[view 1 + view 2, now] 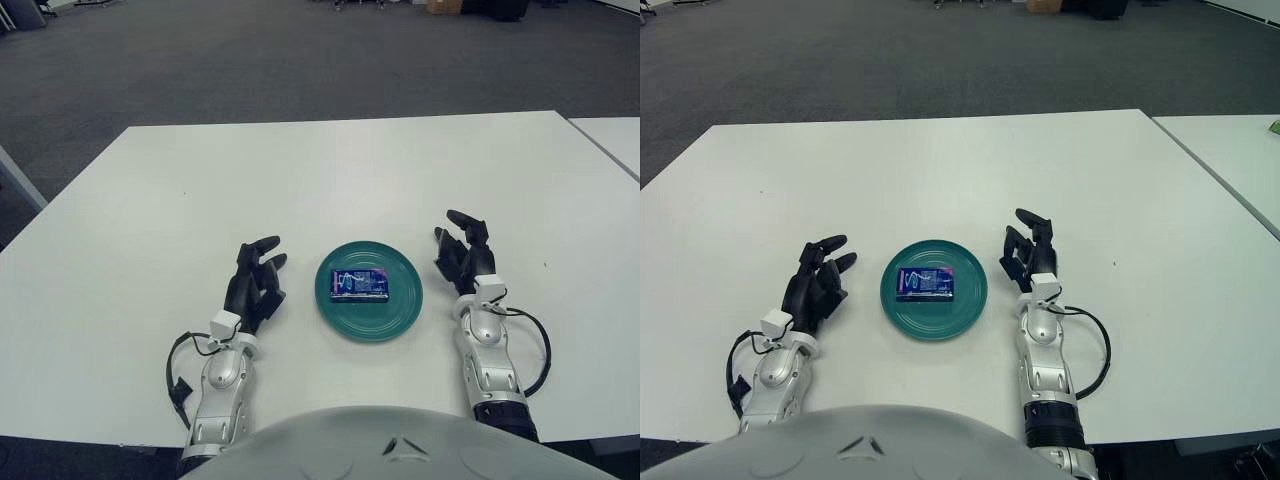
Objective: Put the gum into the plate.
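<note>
Your gum is a small flat rectangular pack, dark blue with pale printing. It lies flat near the middle of a round teal plate, the only thing in it. The plate sits on a white table. Your left robot hand shows just left of the plate, your right robot hand just right; both have fingers loosely spread, holding nothing.

The gum is a small dark blue rectangular pack with pale printing on its top face. It lies flat in the middle of the plate, long side running left to right. The plate is round, shallow and teal green, sitting on the white counter near its front edge, about midway between the left and right edges.
</note>
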You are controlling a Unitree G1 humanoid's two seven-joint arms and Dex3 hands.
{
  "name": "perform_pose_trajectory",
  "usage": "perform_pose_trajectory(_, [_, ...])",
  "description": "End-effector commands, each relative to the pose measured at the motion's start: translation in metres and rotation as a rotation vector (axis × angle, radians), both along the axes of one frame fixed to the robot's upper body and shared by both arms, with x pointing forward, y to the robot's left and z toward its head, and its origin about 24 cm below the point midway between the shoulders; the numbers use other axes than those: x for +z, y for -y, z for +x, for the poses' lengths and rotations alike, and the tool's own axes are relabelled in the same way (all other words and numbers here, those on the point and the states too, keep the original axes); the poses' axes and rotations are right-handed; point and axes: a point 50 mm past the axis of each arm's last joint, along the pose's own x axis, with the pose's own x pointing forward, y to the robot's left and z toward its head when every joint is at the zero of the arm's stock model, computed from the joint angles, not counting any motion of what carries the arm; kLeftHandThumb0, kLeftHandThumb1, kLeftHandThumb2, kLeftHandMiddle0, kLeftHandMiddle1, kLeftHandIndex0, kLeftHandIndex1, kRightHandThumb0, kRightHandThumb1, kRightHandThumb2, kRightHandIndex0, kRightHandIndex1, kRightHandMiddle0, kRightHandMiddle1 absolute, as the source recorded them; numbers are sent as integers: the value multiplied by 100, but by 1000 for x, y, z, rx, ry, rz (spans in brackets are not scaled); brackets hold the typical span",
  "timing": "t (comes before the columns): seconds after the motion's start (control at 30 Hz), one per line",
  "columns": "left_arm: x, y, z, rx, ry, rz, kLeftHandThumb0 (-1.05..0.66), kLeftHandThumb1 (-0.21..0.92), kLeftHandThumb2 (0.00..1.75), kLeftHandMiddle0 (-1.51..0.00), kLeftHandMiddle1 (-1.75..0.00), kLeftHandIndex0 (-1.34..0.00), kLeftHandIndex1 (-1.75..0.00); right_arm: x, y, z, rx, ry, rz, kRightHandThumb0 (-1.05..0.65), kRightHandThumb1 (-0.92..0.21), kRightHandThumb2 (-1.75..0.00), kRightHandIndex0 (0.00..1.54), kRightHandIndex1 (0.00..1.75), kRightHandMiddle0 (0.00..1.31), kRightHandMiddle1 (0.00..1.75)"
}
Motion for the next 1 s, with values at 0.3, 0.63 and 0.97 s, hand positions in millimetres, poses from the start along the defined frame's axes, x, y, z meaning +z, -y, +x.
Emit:
perform_pose_trajectory(0.3, [1,-4,-9,12,-35,-13,-77,92,84,-29,-87,-13,-116,-37,-12,-43,-15,-175,21,-60,-92,-65,59,25,6,102])
perform_pose_trajectory(0.63, [2,-4,-13,9,-43,-6,-79,92,82,-30,-86,-13,-115,-35,-11,-49,-34,-148,18,-59,-92,-63,59,27,6,101])
perform_pose_trajectory(0.97, [4,2,-12,-1,-14,51,-79,92,82,-30,-90,-16,-117,-34,-9,-56,-56,-163,33,-60,-92,-63,58,27,7,102])
